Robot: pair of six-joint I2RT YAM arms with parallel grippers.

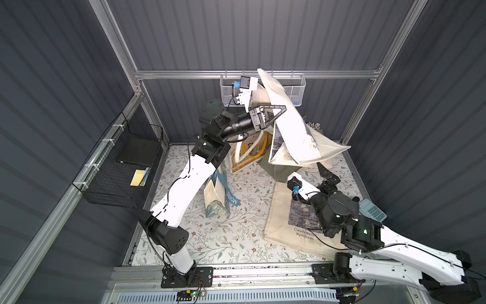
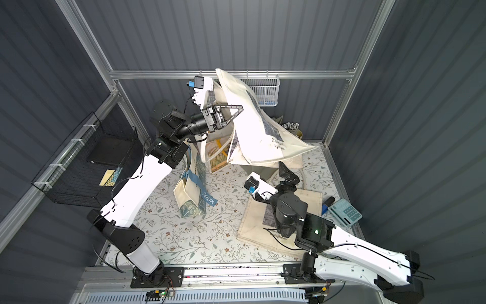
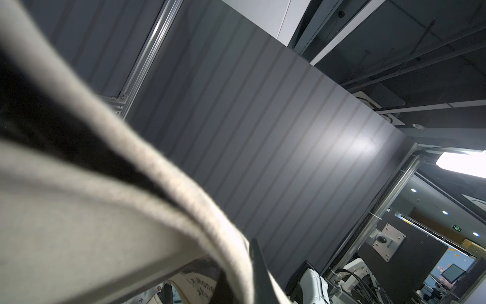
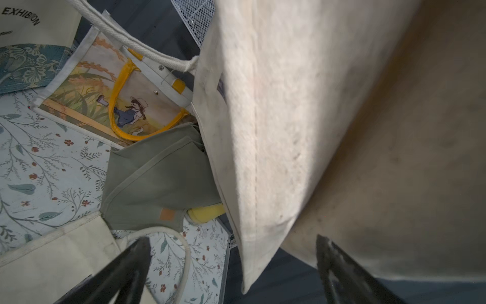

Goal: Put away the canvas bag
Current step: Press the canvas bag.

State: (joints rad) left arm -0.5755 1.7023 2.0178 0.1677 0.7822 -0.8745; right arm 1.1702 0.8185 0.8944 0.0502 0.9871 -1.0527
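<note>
Two arms are being logged over the floral desk (image 1: pixel 223 237). The canvas bag (image 1: pixel 292 126), cream with a dark print and the lettering "Claude Monet Nymphéas", is being held aloft by the left pincer (image 1: pixel 278 111), whose jaws are being pressed shut on the bag's upper edge. In the left wrist view cream cloth is filling the lower left of the frame. The bag's top corner is showing in front of the white wire basket (image 1: pixel 294 89) on the back rail, while its lower corner is hanging out toward the robot's right, above the desk. The right pincer (image 4: pixel 231 237) is being held low beneath that hanging cloth, jaws spread wide and gripping nothing; whether the cloth is brushing a finger cannot be told for certain. Four other bags are lying on the desk: a Morris bag (image 1: pixel 218 200) beside the left arm (image 1: pixel 184 184), a picture bag with yellow handles (image 4: pixel 105 105), an olive bag (image 4: pixel 152 179) overlapping its edge, and a second Monet bag (image 1: pixel 281 223) flat under the right arm (image 1: pixel 407 252).
</note>
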